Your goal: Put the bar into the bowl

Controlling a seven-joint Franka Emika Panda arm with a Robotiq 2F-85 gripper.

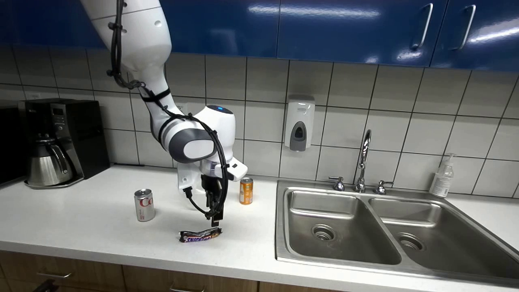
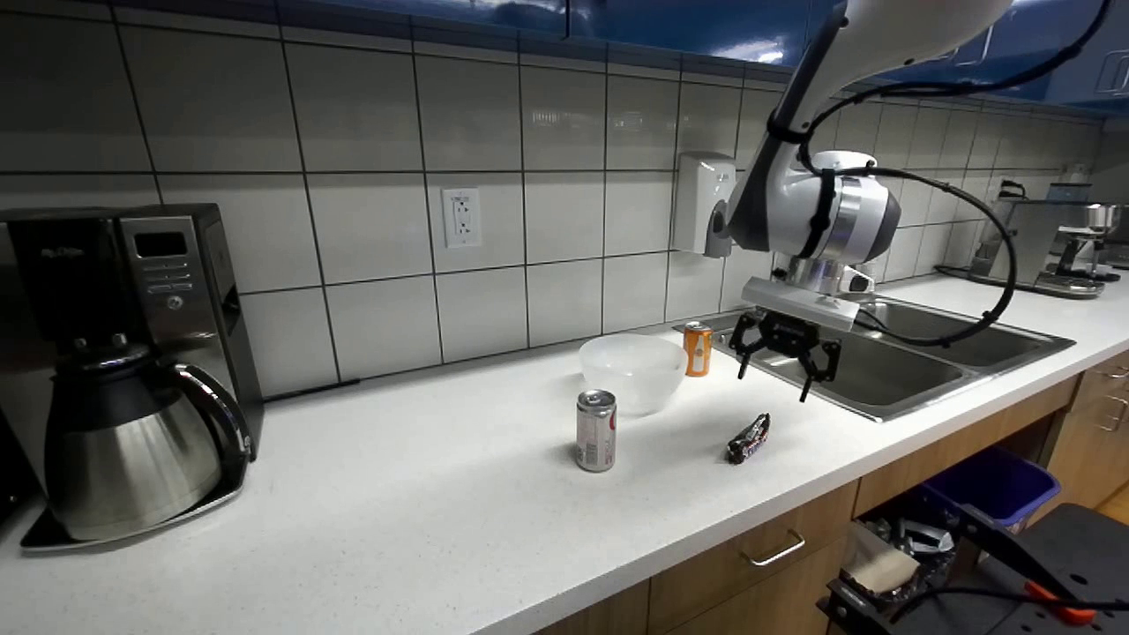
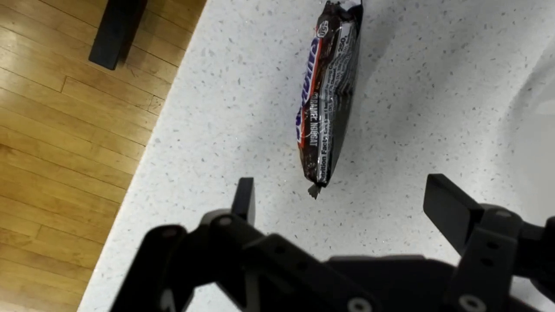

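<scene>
White countertop [image 2: 397, 494] runs below a tiled wall [image 2: 362, 97]. In an exterior view, the bar [image 2: 749, 438] rests on the countertop, with the bowl [image 2: 651, 385] at its 10 o'clock, the silver can [image 2: 596, 432] at 9 and the orange can [image 2: 697, 350] at 11; the gripper [image 2: 773, 386] hangs above the countertop at 1 o'clock, its 2 fingers [image 3: 448, 208] wide apart in the wrist view.

The white counter [image 1: 81, 207] is brightly lit. Above it, glare lies in long white streaks upon the blue cabinets [image 1: 344, 32]; behind it, the wall tiles [image 2: 564, 212] are dimmer. On it, the Snickers bar [image 3: 329, 97] appears sharp in the wrist view, beside a soft shadow.
</scene>
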